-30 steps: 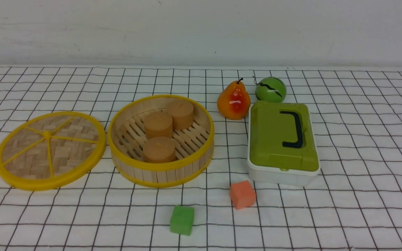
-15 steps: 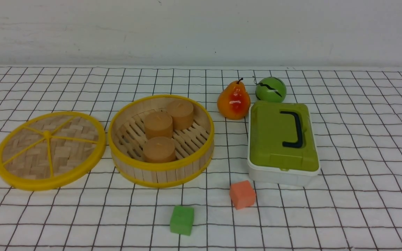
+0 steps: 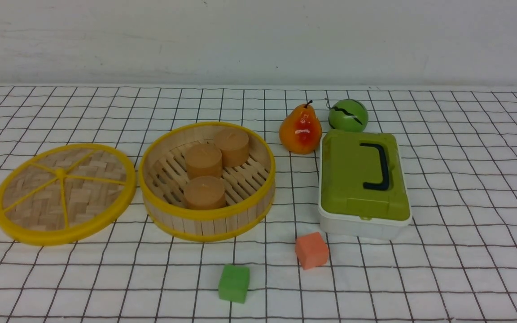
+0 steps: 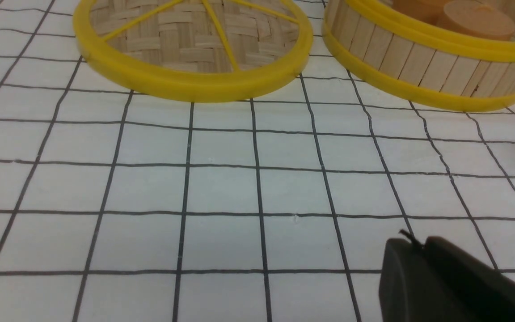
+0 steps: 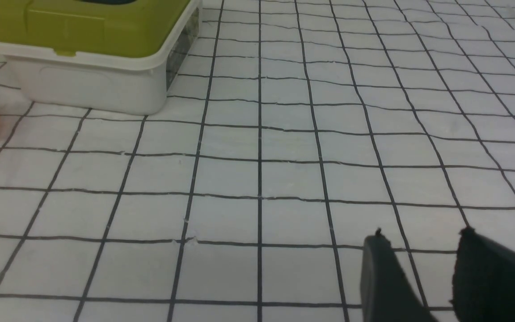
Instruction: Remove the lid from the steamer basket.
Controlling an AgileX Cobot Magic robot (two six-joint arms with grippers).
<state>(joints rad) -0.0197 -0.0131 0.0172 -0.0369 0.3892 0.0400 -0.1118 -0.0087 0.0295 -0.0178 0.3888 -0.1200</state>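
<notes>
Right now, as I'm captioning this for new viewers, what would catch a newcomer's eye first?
Probably the yellow-rimmed steamer basket holding three brown pieces, left of centre. Its woven lid lies beside it, farther left. The glossy red-orange pear stands out behind, right of the basket.

Between the earlier pictures and now, I can see no change in the front view. The two wrist views are shown only from now, so in them I cannot tell what is different.
</notes>
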